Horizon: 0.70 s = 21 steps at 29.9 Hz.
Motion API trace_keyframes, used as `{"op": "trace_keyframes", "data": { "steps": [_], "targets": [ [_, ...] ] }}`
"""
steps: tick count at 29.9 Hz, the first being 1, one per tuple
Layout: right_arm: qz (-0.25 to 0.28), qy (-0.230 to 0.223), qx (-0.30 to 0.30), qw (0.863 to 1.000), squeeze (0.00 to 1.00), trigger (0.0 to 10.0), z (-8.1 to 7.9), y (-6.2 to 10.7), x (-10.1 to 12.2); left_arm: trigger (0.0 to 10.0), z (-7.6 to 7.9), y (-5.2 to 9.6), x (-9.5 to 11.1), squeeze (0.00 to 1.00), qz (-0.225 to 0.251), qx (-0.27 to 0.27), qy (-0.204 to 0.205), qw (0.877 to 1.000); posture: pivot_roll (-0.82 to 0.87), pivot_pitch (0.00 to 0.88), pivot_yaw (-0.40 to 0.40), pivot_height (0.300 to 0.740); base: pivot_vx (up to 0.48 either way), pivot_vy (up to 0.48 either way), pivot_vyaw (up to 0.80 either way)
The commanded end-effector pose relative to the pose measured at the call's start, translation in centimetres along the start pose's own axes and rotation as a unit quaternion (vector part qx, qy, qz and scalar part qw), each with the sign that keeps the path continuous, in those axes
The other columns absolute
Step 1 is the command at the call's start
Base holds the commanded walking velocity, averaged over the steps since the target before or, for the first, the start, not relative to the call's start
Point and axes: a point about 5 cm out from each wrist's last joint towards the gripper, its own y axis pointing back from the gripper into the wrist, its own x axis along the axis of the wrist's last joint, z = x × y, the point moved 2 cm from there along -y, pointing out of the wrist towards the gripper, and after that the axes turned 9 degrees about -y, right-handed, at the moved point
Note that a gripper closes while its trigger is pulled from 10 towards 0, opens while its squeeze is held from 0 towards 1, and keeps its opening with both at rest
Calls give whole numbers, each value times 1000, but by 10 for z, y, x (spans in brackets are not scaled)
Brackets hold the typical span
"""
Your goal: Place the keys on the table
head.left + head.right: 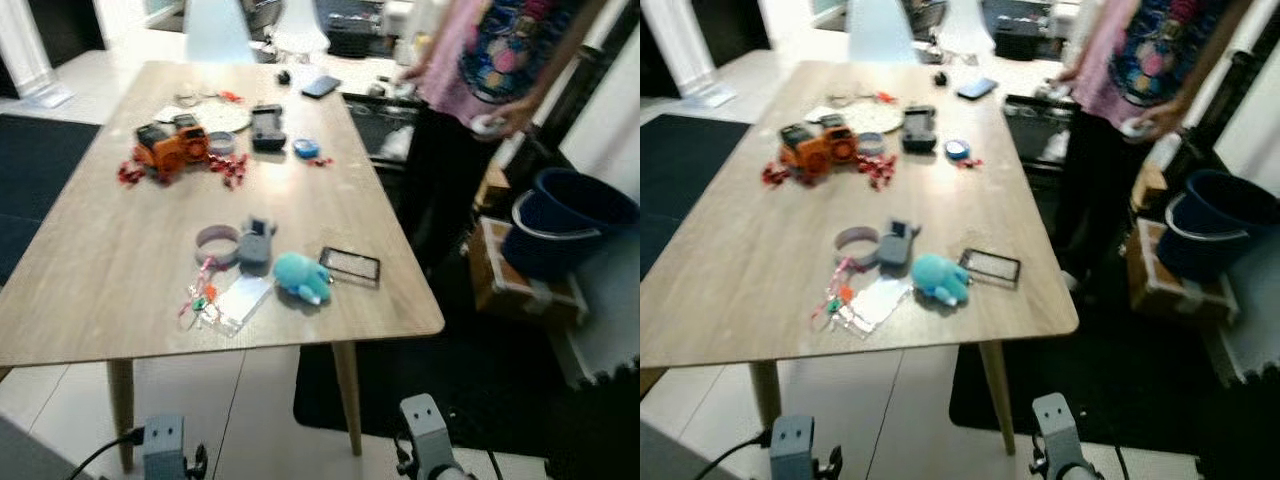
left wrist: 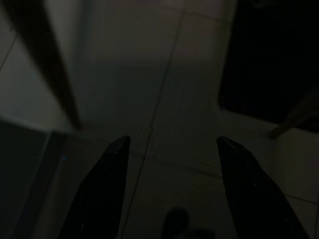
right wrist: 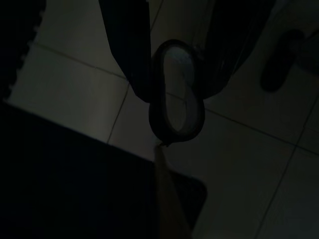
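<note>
**Two arms low, keys lying on the near table edge**

Wooden table (image 1: pixel 120 270) is cluttered. Far half: orange toy (image 1: pixel 172 147), black box (image 1: pixel 267 126), blue tape measure (image 1: pixel 307 149), dark phone (image 1: pixel 321 86). Near half: grey tape ring (image 1: pixel 217 243), grey gadget (image 1: pixel 256 246), teal plush (image 1: pixel 302 277), black-framed card (image 1: pixel 350 265).

Keys (image 1: pixel 203 298) lie at the near left of that group, touching a clear plastic sleeve (image 1: pixel 240 299), just left of the plush.

Person (image 1: pixel 480 70) stands at the far right table side; blue bucket (image 1: pixel 565 220) on a box (image 1: pixel 520 285) to the right.

Left gripper (image 2: pixel 172 189) hangs below the table over floor tiles, fingers (image 2: pixel 102 189) spread wide, holding nothing. Right gripper (image 3: pixel 174 74) also hangs low, its fingers pinching a dark ring (image 3: pixel 177 97). Both sit well apart from the keys, under the near table edge.
</note>
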Motion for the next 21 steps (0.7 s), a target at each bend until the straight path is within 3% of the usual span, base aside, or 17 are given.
{"op": "trace_keyframes", "data": {
  "steps": [1,21],
  "targets": [
    [-15,-1,-4,1000,0,10000,3,2,-8,10000,0,6,-12,0,-19,2,4,1000,79,57,-60,740,0,0,0],
    [-13,-1,-1,1000,0,10000,1,1,-6,10000,-1,6,-12,0,-15,7,2,1000,80,59,-63,740,0,0,0]
  ]
}}
